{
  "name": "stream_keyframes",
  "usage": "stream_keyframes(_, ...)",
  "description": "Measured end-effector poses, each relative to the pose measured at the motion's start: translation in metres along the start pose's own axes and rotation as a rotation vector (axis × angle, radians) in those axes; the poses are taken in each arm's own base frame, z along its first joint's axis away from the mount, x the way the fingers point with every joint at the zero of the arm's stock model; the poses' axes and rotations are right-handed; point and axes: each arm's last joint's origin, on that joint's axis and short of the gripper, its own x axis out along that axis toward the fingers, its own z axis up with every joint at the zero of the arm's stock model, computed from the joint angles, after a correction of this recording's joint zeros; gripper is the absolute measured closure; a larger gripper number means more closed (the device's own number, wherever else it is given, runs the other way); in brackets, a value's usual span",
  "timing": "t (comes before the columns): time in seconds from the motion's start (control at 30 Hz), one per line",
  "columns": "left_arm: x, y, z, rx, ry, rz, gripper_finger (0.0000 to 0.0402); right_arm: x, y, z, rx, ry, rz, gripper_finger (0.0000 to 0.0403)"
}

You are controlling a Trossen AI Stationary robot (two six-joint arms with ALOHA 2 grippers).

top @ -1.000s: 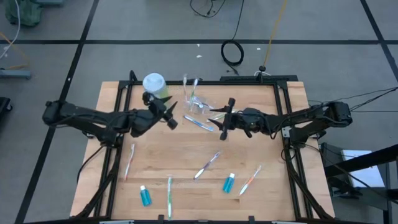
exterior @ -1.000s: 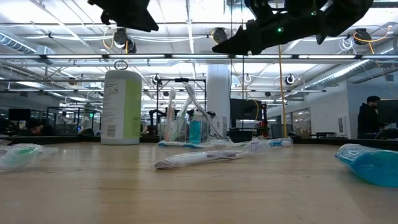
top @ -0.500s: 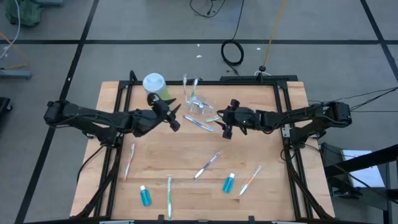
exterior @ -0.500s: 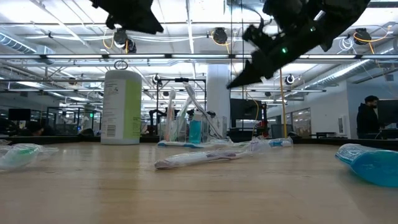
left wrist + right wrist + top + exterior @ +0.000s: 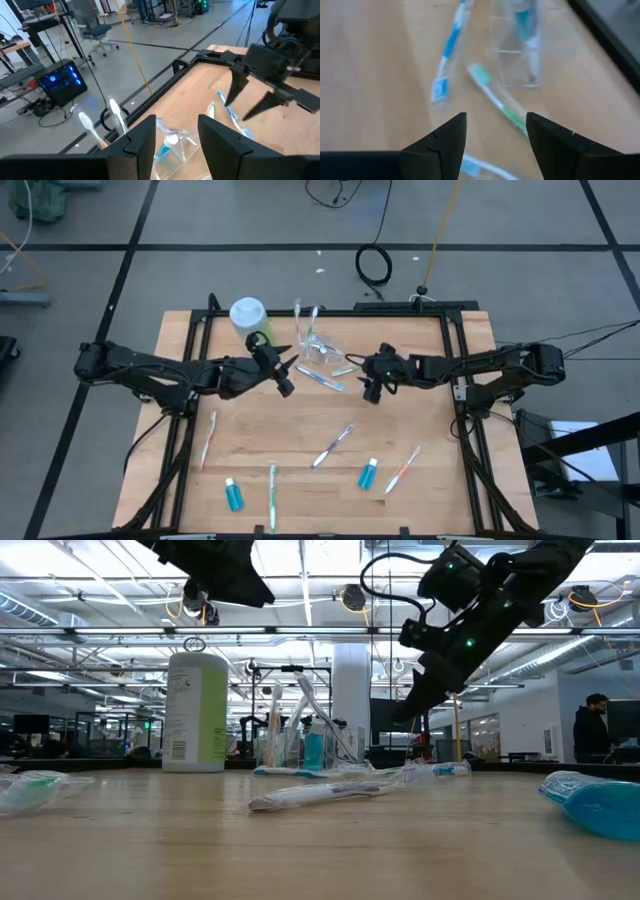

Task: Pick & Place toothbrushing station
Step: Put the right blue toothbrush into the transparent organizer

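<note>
The wooden table (image 5: 430, 420) carries both arms stretched inward toward its far middle. The left gripper (image 5: 283, 372) hovers just beside the clear plastic cup (image 5: 318, 348), fingers parted and empty. The right gripper (image 5: 372, 383) tilts down near a green toothbrush (image 5: 499, 106) and a blue toothbrush (image 5: 446, 56), fingers spread, holding nothing. Other toothbrushes and blue tubes (image 5: 368, 474) lie scattered nearer the front.

Open-plan robotics lab or workshop. Wooden tabletop (image 5: 300, 435) on a black metal frame over grey floor taped in black lines; coiled cable (image 5: 374, 266) lying on the floor. Beyond the jaws: exposed ceiling trusses (image 5: 320, 632), strip lights, monitors, office chair (image 5: 97, 32), lit computer tower (image 5: 64, 80), a person (image 5: 596, 730) standing.
</note>
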Motion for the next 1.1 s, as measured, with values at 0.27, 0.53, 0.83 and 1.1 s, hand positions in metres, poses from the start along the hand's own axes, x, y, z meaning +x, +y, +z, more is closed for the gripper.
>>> stream_keyframes(0.27, 0.0, 0.0, 0.0, -0.012, 0.0, 0.0, 0.0249, -0.002, 0.007, -0.01, -0.279, 0.081, 0.118, 0.0212)
stream_keyframes(0.53, 0.0, -0.001, -0.001, -0.012, 0.014, -0.023, 0.0249, 0.01, -0.018, -0.019, -0.253, 0.186, 0.069, 0.0209)
stream_keyframes(0.83, 0.0, -0.001, -0.002, -0.006, 0.023, -0.052, 0.0249, 0.039, -0.017, -0.038, -0.297, 0.289, 0.143, 0.0215)
stream_keyframes(1.1, 0.0, -0.001, -0.003, 0.0, 0.028, -0.05, 0.0249, 0.042, -0.017, -0.042, -0.285, 0.321, 0.146, 0.0251)
